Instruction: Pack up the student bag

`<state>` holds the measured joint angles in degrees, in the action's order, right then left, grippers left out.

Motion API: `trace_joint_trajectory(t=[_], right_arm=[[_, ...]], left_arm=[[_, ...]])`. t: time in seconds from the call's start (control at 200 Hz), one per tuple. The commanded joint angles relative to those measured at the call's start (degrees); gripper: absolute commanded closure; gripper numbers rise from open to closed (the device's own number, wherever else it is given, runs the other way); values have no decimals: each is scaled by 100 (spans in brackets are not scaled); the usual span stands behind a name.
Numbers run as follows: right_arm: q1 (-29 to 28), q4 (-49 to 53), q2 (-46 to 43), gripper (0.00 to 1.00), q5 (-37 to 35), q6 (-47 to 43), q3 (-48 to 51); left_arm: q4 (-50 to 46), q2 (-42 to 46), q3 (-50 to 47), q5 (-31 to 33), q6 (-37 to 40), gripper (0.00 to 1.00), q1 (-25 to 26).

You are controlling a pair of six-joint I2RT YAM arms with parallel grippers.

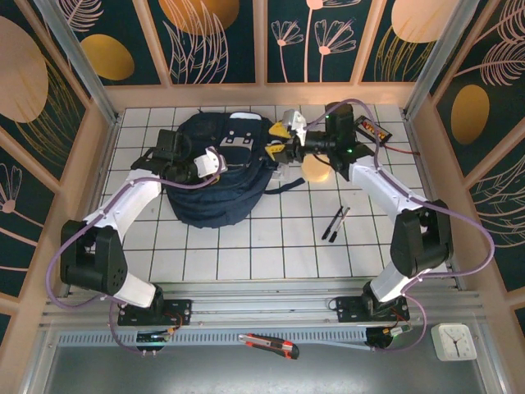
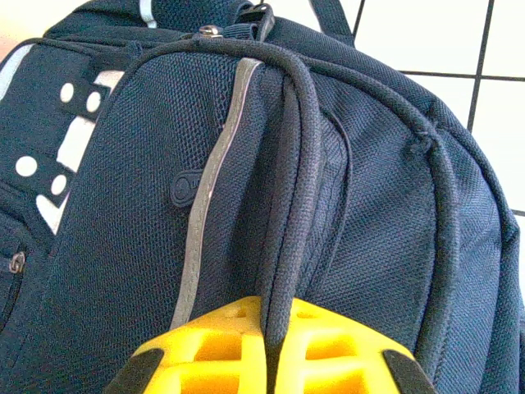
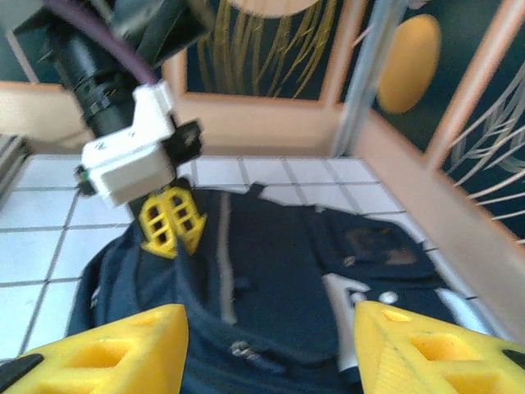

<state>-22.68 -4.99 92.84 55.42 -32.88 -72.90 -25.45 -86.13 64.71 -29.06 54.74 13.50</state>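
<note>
The student bag (image 1: 215, 193), a large dark navy backpack with a grey stripe and white patches, lies on the white tiled table at the back centre-left. My left gripper (image 1: 216, 159) sits on top of it. In the left wrist view its yellow fingers (image 2: 221, 345) are shut on a raised navy seam of the student bag (image 2: 369, 230). My right gripper (image 1: 277, 141) hovers at the bag's right edge. Seen from the right wrist, its jaws (image 3: 271, 349) stand part open above the student bag (image 3: 279, 271) with nothing between them, and the left gripper (image 3: 169, 223) pinches the fabric beyond.
A tan round object (image 1: 315, 170) lies just right of the bag, under the right arm. Two dark pens (image 1: 335, 223) lie on the tiles to the right. A small black and red item (image 1: 373, 129) sits at the back right. Wooden walls enclose the table.
</note>
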Motion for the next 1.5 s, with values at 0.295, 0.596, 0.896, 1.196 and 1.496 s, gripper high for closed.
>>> trace_joint_trajectory(t=[0.295,0.596,0.896,1.196,1.496], right_arm=[[-255,248,1112,39,275,-1010,-83],[-301,6,1687,39,277,-837,-403],[-444,261,2144,39,281,-673,-981],[-638,1199,2598,41,41,-1124,-1373],[-696,1057,2635,43,-312,-954,-1200]], left_arm=[[205,327,-107,-355,-296,100,-55],[596,588,-230,-572,-538,100,-160],[663,706,-489,-622,-492,100,-162],[918,826,-694,-741,-652,100,-159],[1013,948,-843,-754,-735,100,-157]])
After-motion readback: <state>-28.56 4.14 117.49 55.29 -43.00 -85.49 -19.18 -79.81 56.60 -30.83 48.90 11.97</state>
